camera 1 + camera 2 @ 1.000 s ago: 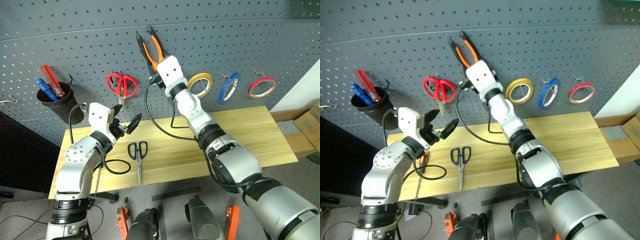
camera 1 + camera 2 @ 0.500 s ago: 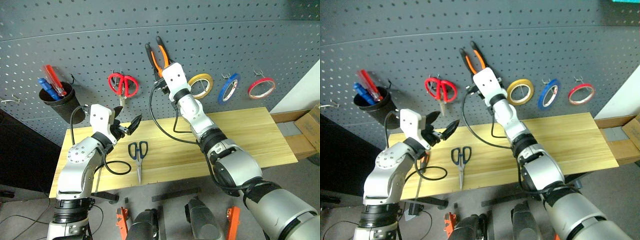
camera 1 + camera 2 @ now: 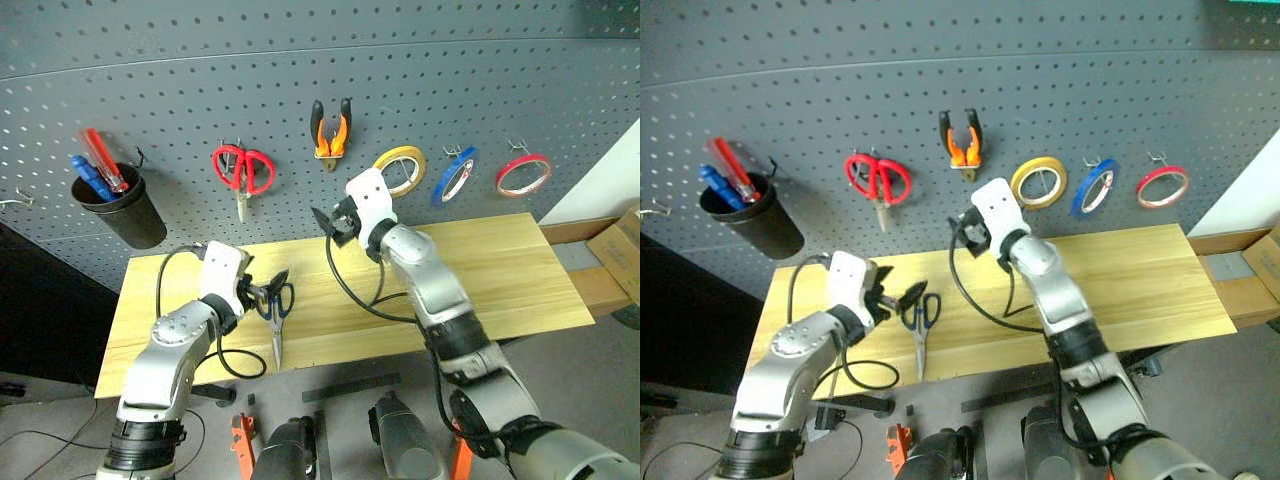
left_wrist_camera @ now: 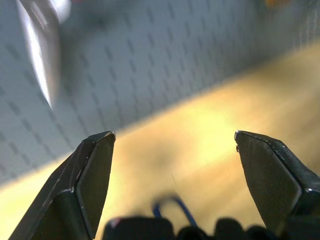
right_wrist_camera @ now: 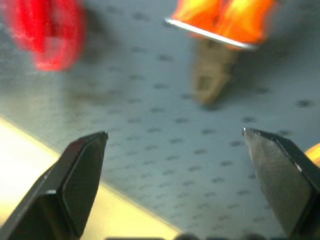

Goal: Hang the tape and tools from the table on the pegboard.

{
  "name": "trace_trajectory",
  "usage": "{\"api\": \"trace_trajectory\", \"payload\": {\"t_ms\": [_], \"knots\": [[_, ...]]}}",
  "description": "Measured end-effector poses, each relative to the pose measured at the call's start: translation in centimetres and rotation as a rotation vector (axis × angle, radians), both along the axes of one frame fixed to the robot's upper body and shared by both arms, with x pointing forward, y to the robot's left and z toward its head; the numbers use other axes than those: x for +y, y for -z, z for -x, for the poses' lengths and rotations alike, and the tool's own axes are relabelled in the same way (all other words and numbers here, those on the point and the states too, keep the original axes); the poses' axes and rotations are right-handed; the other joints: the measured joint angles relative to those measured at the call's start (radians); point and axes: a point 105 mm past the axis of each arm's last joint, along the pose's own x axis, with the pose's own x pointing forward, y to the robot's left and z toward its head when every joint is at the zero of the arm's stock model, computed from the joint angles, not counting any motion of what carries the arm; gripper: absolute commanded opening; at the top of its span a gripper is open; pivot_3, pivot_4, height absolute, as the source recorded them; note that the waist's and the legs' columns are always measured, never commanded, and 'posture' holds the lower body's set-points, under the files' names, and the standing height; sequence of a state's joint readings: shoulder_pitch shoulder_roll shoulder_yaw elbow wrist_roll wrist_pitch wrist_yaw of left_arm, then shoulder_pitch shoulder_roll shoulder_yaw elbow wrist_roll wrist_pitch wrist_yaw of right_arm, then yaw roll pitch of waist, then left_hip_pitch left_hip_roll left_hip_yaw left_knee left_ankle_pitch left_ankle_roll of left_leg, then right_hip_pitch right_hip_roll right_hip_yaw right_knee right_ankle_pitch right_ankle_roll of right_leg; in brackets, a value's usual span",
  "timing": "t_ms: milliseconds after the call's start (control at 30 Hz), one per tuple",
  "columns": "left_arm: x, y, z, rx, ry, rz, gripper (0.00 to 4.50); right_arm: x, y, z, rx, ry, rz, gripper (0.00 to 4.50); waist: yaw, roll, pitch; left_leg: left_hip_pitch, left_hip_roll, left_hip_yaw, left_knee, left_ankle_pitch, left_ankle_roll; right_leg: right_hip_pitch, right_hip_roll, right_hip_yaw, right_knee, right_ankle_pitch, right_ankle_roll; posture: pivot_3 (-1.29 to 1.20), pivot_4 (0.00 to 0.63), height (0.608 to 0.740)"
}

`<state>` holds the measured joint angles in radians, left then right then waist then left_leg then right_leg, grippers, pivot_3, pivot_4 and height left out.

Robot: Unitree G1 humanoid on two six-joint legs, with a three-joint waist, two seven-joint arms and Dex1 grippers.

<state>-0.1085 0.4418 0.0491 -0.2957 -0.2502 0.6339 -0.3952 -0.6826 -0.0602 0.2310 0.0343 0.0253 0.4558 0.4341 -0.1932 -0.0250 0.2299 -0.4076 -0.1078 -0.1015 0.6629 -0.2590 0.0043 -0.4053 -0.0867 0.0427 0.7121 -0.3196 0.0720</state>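
The grey-blue pegboard [image 3: 200,90] carries the orange-and-black pliers [image 3: 331,130] on a hook, nose down, between the red scissors [image 3: 243,170] and the yellow roll [image 3: 400,168], with the blue tape [image 3: 455,174] further right. On the wooden surface [image 3: 500,270] lie the dark blue scissors [image 3: 277,310] (blades toward the near edge). The left claw [image 3: 262,288] hangs open just beside their handles; the right claw [image 3: 335,222] gapes empty below the pliers.

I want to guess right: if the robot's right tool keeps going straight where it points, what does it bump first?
Probably the pegboard, just below the hanging pliers. The open right tool faces it, though depth is hard to judge.
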Motion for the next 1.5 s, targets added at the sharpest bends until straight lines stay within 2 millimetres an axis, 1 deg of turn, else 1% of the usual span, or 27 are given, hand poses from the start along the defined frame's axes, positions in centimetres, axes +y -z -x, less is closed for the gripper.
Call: {"api": "trace_trajectory", "payload": {"t_ms": [33, 100, 200, 233, 333, 400, 500, 667, 867, 900, 933, 1067, 1167, 1200, 1267, 1367, 1500], "knots": [[0.0, 0.6, 0.4, 0.038, -0.016, -0.02, 4.11, -0.3, 0.1, 1.0, 0.034, -0.042, 0.012, 4.46, 0.002, 0.0, 0.0, 0.0, 0.0, 0.0, 0.0, -0.001, 0.001, 0.0, 0.0, 0.0, 0.0, 0.0, 0.0, -0.17, 0.232, 0.74], [0.1, 2.4, 1.4, 0.136, -0.05, -0.057, 4.11, -0.7, 0.7, 3.4, 0.104, -0.13, 0.049, 4.46, 0.01, 0.0, 0.0, 0.0, 0.0, -0.001, 0.0, -0.002, 0.003, 0.0, 0.0, -0.001, -0.001, 0.0, 0.0, -0.17, 0.232, 0.74], [-0.4, 4.5, 2.3, 0.241, -0.086, -0.084, 4.11, -1.9, 1.9, 5.1, 0.188, -0.18, 0.095, 4.46, 0.028, 0.0, 0.0, 0.0, 0.0, -0.001, 0.0, -0.002, 0.003, 0.0, 0.0, -0.001, 0.0, 0.001, -0.001, -0.19, 0.242, 0.74], [-0.6, 5.3, 2.6, 0.282, -0.107, -0.088, 4.11, -2.1, 2.3, 6.2, 0.226, -0.218, 0.103, 4.46, 0.034, 0.0, 0.0, 0.0, 0.0, -0.002, 0.0, -0.002, 0.003, 0.0, 0.0, -0.001, 0.0, 0.001, -0.001, -0.21, 0.248, 0.74], [-1.5, 7.1, 3.2, 0.36, -0.147, -0.099, 4.11, -2.2, 3.4, 8.7, 0.316, -0.323, 0.13, 4.46, 0.042, -0.002, 0.001, 0.0, 0.0, -0.001, 0.0, -0.002, 0.003, 0.001, 0.0, -0.002, 0.0, 0.001, -0.002, -0.23, 0.255, 0.74], [-1.7, 7.8, 3.2, 0.385, -0.17, -0.108, 4.11, -2.1, 3.5, 9.7, 0.34, -0.366, 0.149, 4.46, 0.046, -0.002, 0.002, 0.0, 0.0, -0.001, 0.0, -0.002, 0.003, 0.001, 0.0, -0.002, 0.0, 0.001, -0.002, -0.24, 0.257, 0.74], [-1.4, 8.7, 2.9, 0.413, -0.217, -0.131, 4.11, -2.3, 3.6, 10.3, 0.356, -0.382, 0.171, 4.46, 0.05, -0.003, 0.002, 0.0, 0.0, -0.001, 0.0, -0.002, 0.003, 0.001, 0.0, -0.002, -0.001, 0.001, -0.002, -0.24, 0.257, 0.74], [-2.8, 10.1, 1.2, 0.459, -0.301, -0.084, 4.11, -2.6, 3.7, 10.2, 0.366, -0.37, 0.189, 4.46, 0.056, -0.006, 0.003, -0.001, 0.0, -0.001, 0.001, -0.002, 0.003, 0.001, -0.001, -0.003, -0.002, 0.001, -0.002, -0.26, 0.261, 0.74], [-4.0, 9.7, -0.8, 0.44, -0.358, -0.035, 4.11, -3.1, 3.8, 10.0, 0.367, -0.344, 0.207, 4.46, 0.054, -0.006, 0.004, -0.001, 0.0, 0.0, 0.001, -0.002, 0.004, 0.002, -0.001, -0.003, -0.004, 0.001, -0.002, -0.29, 0.265, 0.74], [-4.1, 9.7, -1.0, 0.435, -0.365, -0.033, 3.73, -3.1, 3.8, 10.0, 0.367, -0.343, 0.208, 4.5, 0.052, -0.006, 0.004, -0.001, 0.0, 0.0, 0.001, -0.002, 0.004, 0.002, -0.001, -0.003, -0.004, 0.001, -0.002, -0.29, 0.265, 0.74], [-4.2, 9.7, -1.1, 0.433, -0.376, -0.026, 3.56, -3.2, 3.9, 10.0, 0.37, -0.344, 0.208, 4.5, 0.052, -0.006, 0.004, -0.001, 0.0, 0.0, 0.001, -0.002, 0.004, 0.002, -0.001, -0.003, -0.004, 0.001, -0.002, -0.29, 0.265, 0.74], [-3.6, 9.7, -1.1, 0.43, -0.427, -0.017, 2.24, -3.3, 3.9, 10.0, 0.377, -0.34, 0.209, 4.5, 0.051, -0.006, 0.004, -0.001, 0.0, 0.0, 0.0, -0.002, 0.004, 0.002, -0.001, -0.003, -0.005, 0.001, -0.002, -0.29, 0.266, 0.74], [-3.3, 9.8, -1.0, 0.425, -0.439, -0.011, 1.16, -3.8, 3.8, 9.7, 0.38, -0.317, 0.206, 4.5, 0.051, -0.006, 0.004, -0.001, 0.0, 0.0, 0.001, -0.002, 0.004, 0.002, -0.001, -0.003, -0.005, 0.001, -0.002, -0.29, 0.265, 0.74], [-3.2, 9.8, -1.0, 0.423, -0.442, 0.001, 0.94, -4.0, 3.8, 9.6, 0.38, -0.31, 0.206, 4.5, 0.051, -0.006, 0.004, -0.001, 0.0, 0.0, 0.001, -0.002, 0.004, 0.002, -0.001, -0.003, -0.006, 0.001, -0.002, -0.29, 0.265, 0.74], [-2.8, 9.7, -1.0, 0.423, -0.451, 0.022, 0.84, -4.3, 3.6, 9.5, 0.379, -0.299, 0.204, 4.5, 0.051, -0.006, 0.004, -0.001, 0.0, 0.0, 0.0, -0.002, 0.004, 0.002, -0.001, -0.003, -0.006, 0.001, -0.002, -0.29, 0.264, 0.74], [-2.6, 9.6, -1.1, 0.414, -0.445, 0.049, 0.54, -4.4, 3.6, 9.4, 0.376, -0.288, 0.202, 4.5, 0.051, -0.006, 0.004, -0.001, 0.0, 0.0, 0.0, -0.002, 0.004, 0.002, -0.001, -0.004, -0.006, 0.001, -0.002, -0.29, 0.264, 0.74], [-2.6, 9.5, -0.8, 0.416, -0.419, 0.093, 0.44, -4.4, 3.5, 9.2, 0.372, -0.273, 0.199, 4.5, 0.05, -0.006, 0.004, -0.001, 0.0, 0.0, 0.0, -0.003, 0.004, 0.003, -0.001, -0.003, -0.008, 0.001, -0.002, -0.29, 0.264, 0.74]]}}
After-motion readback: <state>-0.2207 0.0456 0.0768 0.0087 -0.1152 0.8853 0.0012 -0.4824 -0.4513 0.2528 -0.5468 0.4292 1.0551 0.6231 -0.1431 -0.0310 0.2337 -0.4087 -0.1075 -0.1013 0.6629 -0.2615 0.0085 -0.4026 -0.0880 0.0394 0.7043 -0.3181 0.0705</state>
